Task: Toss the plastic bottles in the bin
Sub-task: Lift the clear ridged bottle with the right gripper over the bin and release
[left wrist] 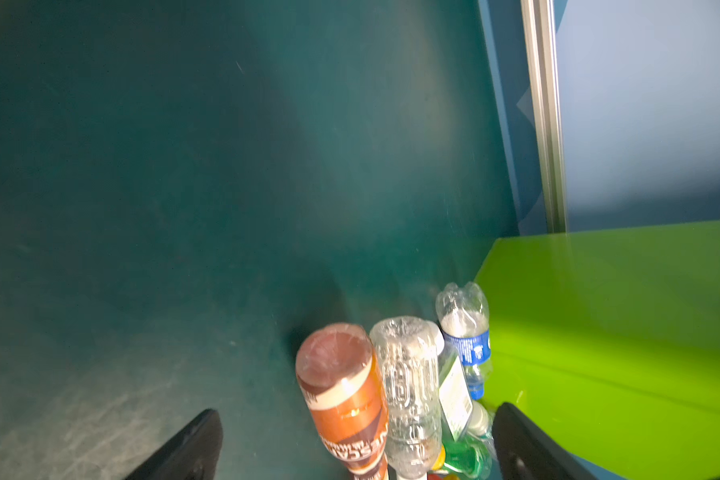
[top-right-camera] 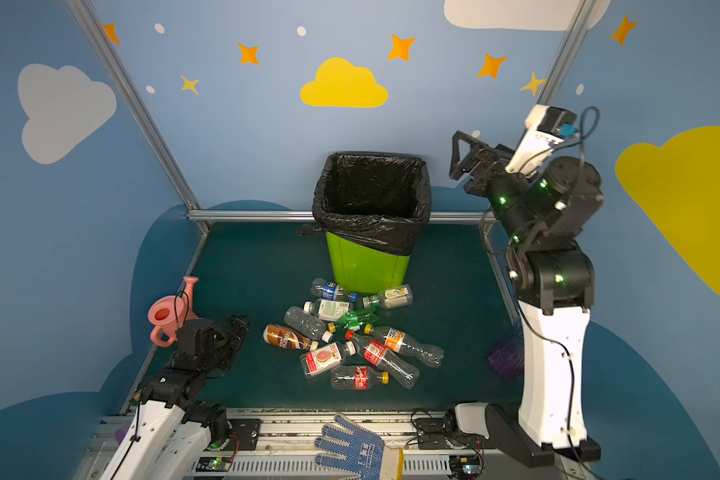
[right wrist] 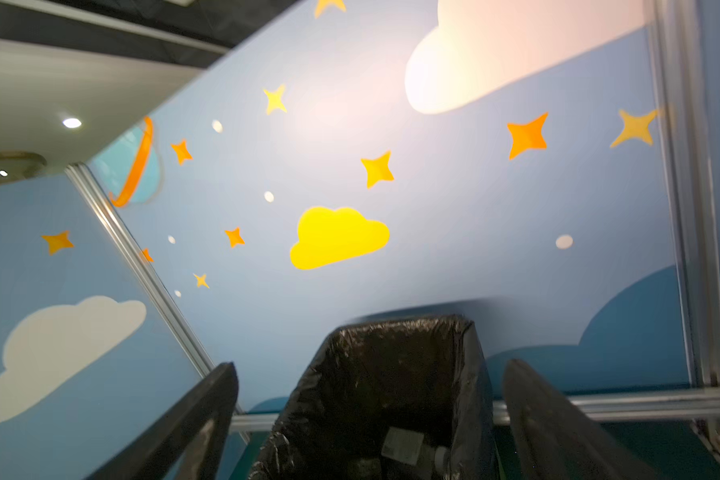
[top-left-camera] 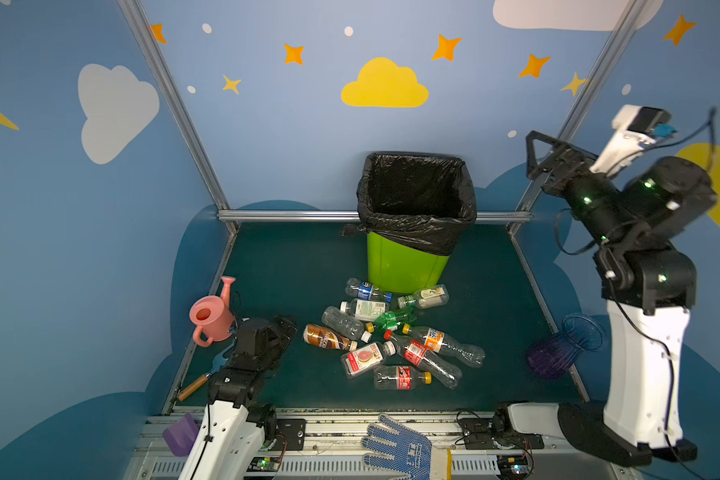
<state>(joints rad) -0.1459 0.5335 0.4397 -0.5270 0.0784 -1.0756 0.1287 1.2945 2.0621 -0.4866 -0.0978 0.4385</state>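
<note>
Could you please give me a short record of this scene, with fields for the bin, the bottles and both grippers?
bin: lime-green, black liner, upright at the far side of the table
plastic bottles: about ten, lying piled in front of the bin
inside bin: at least one bottle, seen in the right wrist view
left gripper: open, empty, low beside the pile
right gripper: open, empty, raised right of the bin's rim
other: pink watering can, purple vase, blue glove

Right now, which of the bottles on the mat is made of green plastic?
The crumpled green bottle in the middle of the pile. The other bottles there have clear bodies, bar the brown-wrapped bottle.
</note>
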